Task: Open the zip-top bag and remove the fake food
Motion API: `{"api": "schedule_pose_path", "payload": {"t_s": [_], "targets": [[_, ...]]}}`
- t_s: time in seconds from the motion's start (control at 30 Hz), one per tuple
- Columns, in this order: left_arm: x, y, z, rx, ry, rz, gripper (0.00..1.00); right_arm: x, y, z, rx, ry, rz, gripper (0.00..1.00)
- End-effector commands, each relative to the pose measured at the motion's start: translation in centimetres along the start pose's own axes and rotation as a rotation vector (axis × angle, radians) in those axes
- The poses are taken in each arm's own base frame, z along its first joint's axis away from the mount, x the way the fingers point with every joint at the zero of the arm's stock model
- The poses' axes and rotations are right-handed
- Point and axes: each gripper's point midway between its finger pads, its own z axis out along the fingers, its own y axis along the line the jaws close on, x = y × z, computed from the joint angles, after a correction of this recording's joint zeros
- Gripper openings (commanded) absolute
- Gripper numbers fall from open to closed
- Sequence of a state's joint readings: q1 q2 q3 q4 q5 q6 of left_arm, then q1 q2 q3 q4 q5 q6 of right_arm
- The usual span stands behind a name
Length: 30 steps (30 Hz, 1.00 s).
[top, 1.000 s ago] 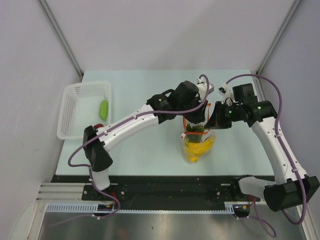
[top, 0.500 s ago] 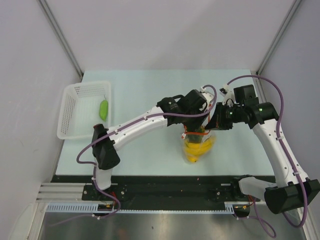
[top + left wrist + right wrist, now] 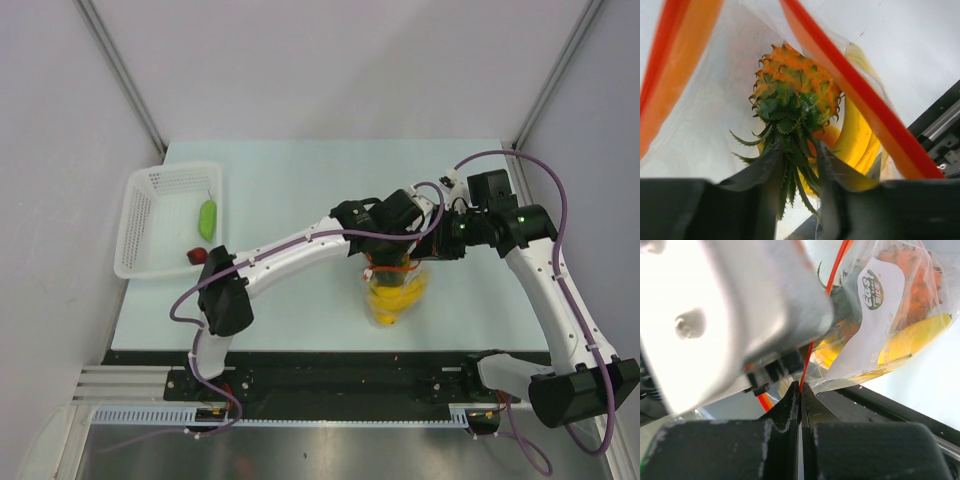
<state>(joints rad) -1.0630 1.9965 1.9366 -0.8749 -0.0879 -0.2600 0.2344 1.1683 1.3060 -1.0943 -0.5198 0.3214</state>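
Over the last second the left arm has been travelling from a position above and behind the zip-top bag (image 3: 398, 292) down to its mouth, and the left claw (image 3: 797, 159) is now reaching inside the opening. The bag itself is not moving: it is standing right of centre on the tabletop (image 3: 300, 180), toward the near edge, with most of the fake food (image 3: 392, 300) still inside. The right claw (image 3: 800, 395) is staying fully closed on the bag's rim at the orange-red zip strip (image 3: 860, 97), holding the mouth open. In the left wrist view, the left claw's jaws are standing partly apart and straddling the green crown of the pineapple (image 3: 795, 87). Leaves are lying between the fingers (image 3: 765, 170), but no firm clamp is showing. The bananas (image 3: 856, 135) are lying behind and beside the pineapple. A green piece (image 3: 207, 218) and a red fruit (image 3: 193, 256) are already lying in the basket (image 3: 140, 200), well apart from the bag. Judged from this, opening is complete and removal is partly done. The pineapple appears to be the next item. The claw is likely needing to close on the crown before lifting, and thin leaves may be slipping under a light grip.
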Motion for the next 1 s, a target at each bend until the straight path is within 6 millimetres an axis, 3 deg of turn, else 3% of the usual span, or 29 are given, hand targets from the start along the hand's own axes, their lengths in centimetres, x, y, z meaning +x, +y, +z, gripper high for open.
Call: {"api": "schedule_pose_path", "payload": {"t_s": [0.0,0.07,0.17,0.2,0.4,0.53,0.83,0.97], "targets": [[-0.5,-0.3,-0.3,-0.015,-0.006,0.006,0.31,0.1,0.7,-0.6,-0.023,-0.023,-0.016,0.00],[-0.7,-0.3,-0.4,-0.014,-0.008,0.018,0.22,0.1,0.7,-0.6,-0.023,-0.022,-0.017,0.00],[-2.3,-0.4,-1.6,-0.011,-0.039,0.026,0.00,0.1,0.8,-0.5,-0.031,-0.023,-0.021,0.00],[-3.7,-0.8,-2.4,0.002,-0.073,0.022,0.00,0.0,0.9,-0.5,-0.035,-0.025,-0.025,0.00],[-7.3,-1.8,-5.2,0.040,-0.163,-0.002,0.00,-0.1,0.8,-0.5,-0.028,-0.024,-0.033,0.00],[-8.3,-2.6,-6.4,0.080,-0.199,-0.039,0.00,0.0,1.0,-0.5,-0.034,-0.022,-0.045,0.00],[-10.0,-1.4,-8.6,0.016,-0.287,-0.131,0.00,0.4,-0.3,0.1,0.046,-0.014,-0.078,0.00],[-12.1,-2.3,-12.3,0.092,-0.375,-0.216,0.00,0.5,-0.5,0.1,0.062,-0.019,-0.097,0.00]]}}
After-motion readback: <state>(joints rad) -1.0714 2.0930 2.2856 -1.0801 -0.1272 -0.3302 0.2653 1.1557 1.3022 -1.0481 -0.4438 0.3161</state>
